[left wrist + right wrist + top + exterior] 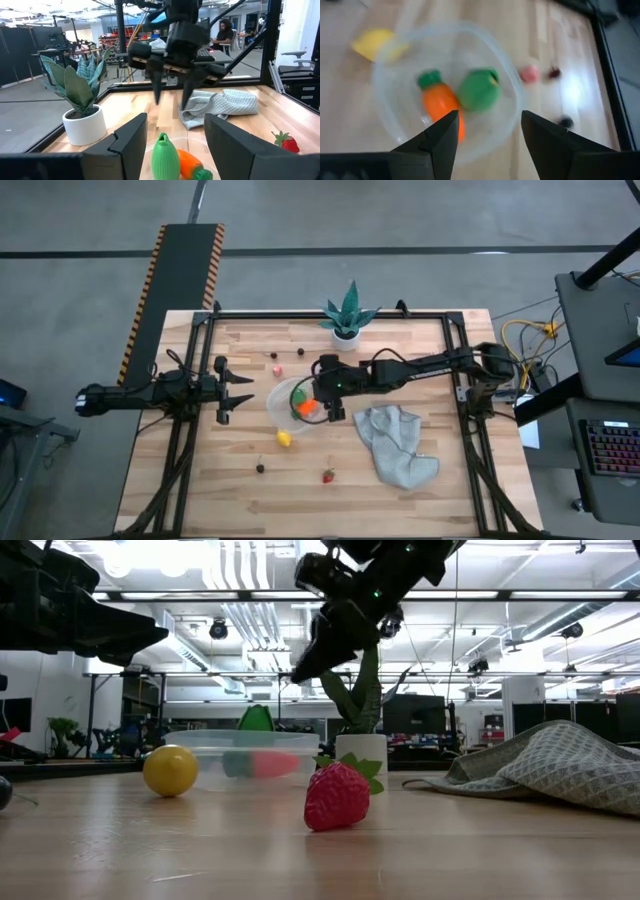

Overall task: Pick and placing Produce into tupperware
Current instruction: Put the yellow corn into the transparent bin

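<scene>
The clear round tupperware point(283, 402) stands at mid-table with an orange carrot point(442, 107) and a green piece point(479, 90) inside. My right gripper point(322, 392) is open and empty above the tupperware's right rim; it also shows in its own wrist view point(490, 117). My left gripper point(245, 391) is open and empty just left of the tupperware, its fingers pointing toward it point(175, 122). Loose produce lies on the table: a yellow lemon point(284, 438), a red strawberry point(328, 475), a dark piece point(261, 468), a pink piece point(277, 369) and two dark pieces point(274, 355) point(301, 351).
A crumpled grey cloth point(397, 442) lies right of the tupperware. A spiky green plant in a white pot point(347, 330) stands at the table's far edge. A black frame point(455, 330) runs around the table. A person sits in the room beyond the table point(223, 31).
</scene>
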You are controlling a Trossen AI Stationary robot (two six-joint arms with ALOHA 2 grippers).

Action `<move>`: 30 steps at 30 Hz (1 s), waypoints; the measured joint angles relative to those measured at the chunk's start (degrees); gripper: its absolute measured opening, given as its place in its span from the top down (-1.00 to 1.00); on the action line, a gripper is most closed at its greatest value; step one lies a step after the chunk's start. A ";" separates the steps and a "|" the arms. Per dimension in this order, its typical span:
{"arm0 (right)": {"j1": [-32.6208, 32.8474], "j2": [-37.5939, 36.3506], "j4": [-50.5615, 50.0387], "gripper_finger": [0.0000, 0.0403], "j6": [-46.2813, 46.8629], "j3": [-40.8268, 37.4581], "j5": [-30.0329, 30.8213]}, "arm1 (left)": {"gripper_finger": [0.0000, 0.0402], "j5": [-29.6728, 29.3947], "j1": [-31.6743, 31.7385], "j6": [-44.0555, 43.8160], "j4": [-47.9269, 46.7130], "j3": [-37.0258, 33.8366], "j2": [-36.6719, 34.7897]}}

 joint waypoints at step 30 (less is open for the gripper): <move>-7.74 3.85 -11.99 0.03 47.96 -0.82 21.73 | 0.09 0.26 0.00 -0.06 -0.02 0.00 0.02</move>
